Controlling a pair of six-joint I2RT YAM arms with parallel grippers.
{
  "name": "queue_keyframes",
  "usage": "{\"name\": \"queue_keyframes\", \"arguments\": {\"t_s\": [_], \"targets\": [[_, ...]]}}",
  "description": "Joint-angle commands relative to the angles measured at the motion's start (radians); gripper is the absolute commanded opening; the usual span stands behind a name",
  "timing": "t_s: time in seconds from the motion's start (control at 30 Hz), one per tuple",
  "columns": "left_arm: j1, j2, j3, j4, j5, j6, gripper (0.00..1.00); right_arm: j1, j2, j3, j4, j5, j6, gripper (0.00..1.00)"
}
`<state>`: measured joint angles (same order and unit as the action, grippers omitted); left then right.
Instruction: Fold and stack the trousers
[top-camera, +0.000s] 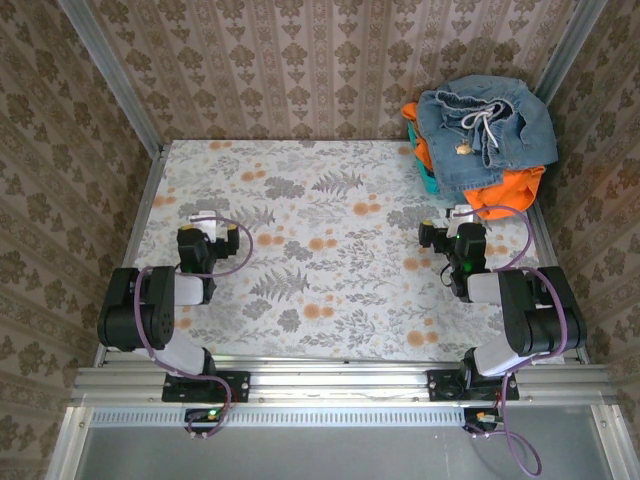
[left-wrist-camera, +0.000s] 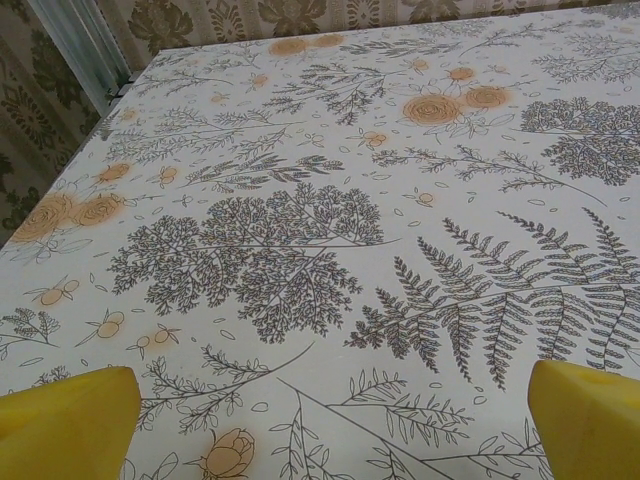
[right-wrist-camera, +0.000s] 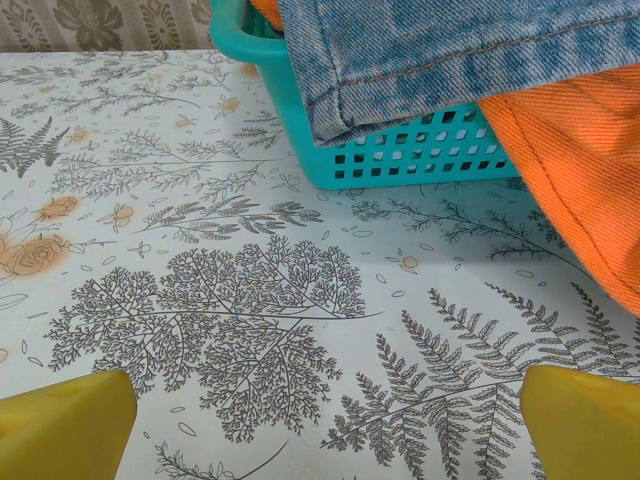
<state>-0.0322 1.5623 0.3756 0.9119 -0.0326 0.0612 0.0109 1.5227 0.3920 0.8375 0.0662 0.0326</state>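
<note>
Fingers of the left arm (top-camera: 205, 218) stand spread wide and hold nothing, low over the floral desk (top-camera: 330, 200). That arm is folded back on itself, elbow near its base and wrist pointing forward. Bare desk lies ahead of them and off to their right, so this arm is well apart from the work. Further right, the right fingers (top-camera: 458, 213) are likewise spread wide and empty, with the arm folded the same way and the wrist level. Just beyond these fingers sits a turquoise basket (right-wrist-camera: 420, 150). The trousers (top-camera: 487, 120) are heaped on top of it, bunched with the drawstring waist uppermost. They lie on an orange garment (top-camera: 512, 188) that spills over the basket's near side. The step in hand looks like fetching the trousers, not yet begun. To do it well, the right fingers should rise above the basket rim, reach forward and pinch denim alone near the waistband, clear of the orange cloth beneath. They can then draw the trousers back onto open desk between the two pairs of fingers for folding.
</note>
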Motion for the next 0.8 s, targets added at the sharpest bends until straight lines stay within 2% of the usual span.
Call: {"name": "queue_keyframes", "arguments": {"t_s": [0.0,0.33,0.37,0.4,0.47,0.6,0.7,0.77], "targets": [[0.010,-0.005,0.019,0.004,0.028,0.012,1.00,0.005,0.007,0.020,0.008,0.004,0.001,1.00],[0.017,-0.005,0.022,-0.001,0.033,0.007,1.00,0.005,0.006,0.020,0.009,0.009,0.001,1.00],[0.016,-0.009,0.022,0.001,0.033,0.011,1.00,0.020,-0.008,0.029,-0.010,0.057,-0.002,1.00],[0.006,-0.036,0.027,-0.025,0.032,0.023,1.00,0.049,-0.044,0.048,-0.071,0.124,-0.020,1.00],[-0.042,-0.159,0.054,-0.177,-0.009,0.069,1.00,0.139,-0.145,0.192,-0.383,0.286,-0.072,1.00],[-0.130,-0.442,0.128,-0.431,-0.015,0.082,1.00,0.260,-0.236,0.506,-0.826,0.378,-0.068,1.00],[-0.161,-0.637,0.224,-0.603,-0.003,-0.043,1.00,0.316,-0.247,0.783,-1.188,0.425,0.099,1.00],[-0.166,-0.741,0.293,-0.709,-0.038,-0.206,1.00,0.317,-0.253,0.939,-1.382,0.361,0.220,1.00]]}}
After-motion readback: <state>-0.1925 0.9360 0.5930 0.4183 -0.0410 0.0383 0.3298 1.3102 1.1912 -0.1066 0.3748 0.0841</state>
